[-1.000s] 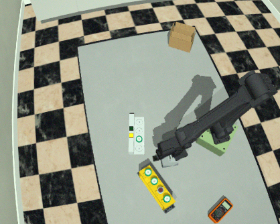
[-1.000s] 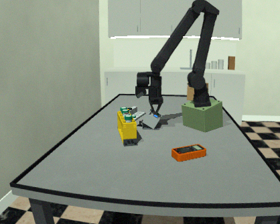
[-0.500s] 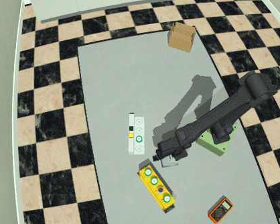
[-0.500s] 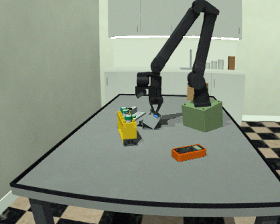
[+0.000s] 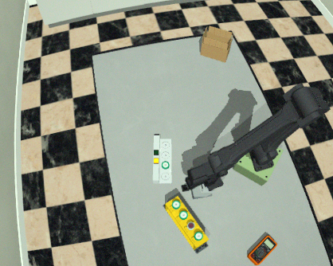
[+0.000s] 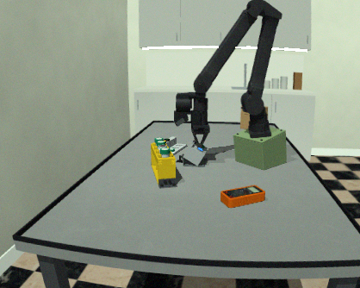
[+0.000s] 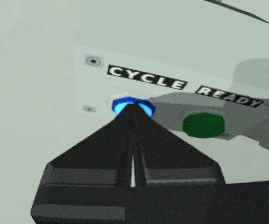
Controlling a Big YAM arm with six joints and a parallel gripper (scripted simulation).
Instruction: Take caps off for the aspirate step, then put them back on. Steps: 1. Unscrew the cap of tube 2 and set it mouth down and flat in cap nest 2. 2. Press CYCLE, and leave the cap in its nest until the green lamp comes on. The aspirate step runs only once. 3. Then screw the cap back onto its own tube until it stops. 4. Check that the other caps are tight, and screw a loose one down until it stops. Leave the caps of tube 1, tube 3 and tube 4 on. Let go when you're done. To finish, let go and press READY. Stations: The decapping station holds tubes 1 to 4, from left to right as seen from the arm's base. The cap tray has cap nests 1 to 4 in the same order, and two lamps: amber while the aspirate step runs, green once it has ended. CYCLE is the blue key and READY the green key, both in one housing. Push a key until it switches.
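Note:
The yellow decapping station (image 5: 169,207) (image 6: 165,169) holds four tubes. Tube 2 (image 5: 190,225) is uncapped and shows a dark mouth. Green-rimmed caps sit on tube 1 (image 5: 198,236), tube 3 (image 5: 183,215) and tube 4 (image 5: 176,204); their tightness cannot be told. The cap of tube 2 (image 5: 165,165) lies flat, top up, in nest 2 of the white cap tray (image 5: 169,150). The amber lamp (image 5: 156,161) is lit; the green lamp (image 5: 156,152) is dark. My gripper (image 6: 200,146) (image 7: 132,112) is shut and empty, its tips at the glowing blue CYCLE key (image 7: 119,108). The green READY key (image 7: 204,125) is beside it.
The key housing (image 5: 201,194) (image 6: 193,157) stands between the station and the arm's green base block (image 5: 254,171) (image 6: 259,151). An orange multimeter (image 5: 262,250) (image 6: 243,197) lies near the station. A cardboard box (image 5: 216,44) stands at the far end.

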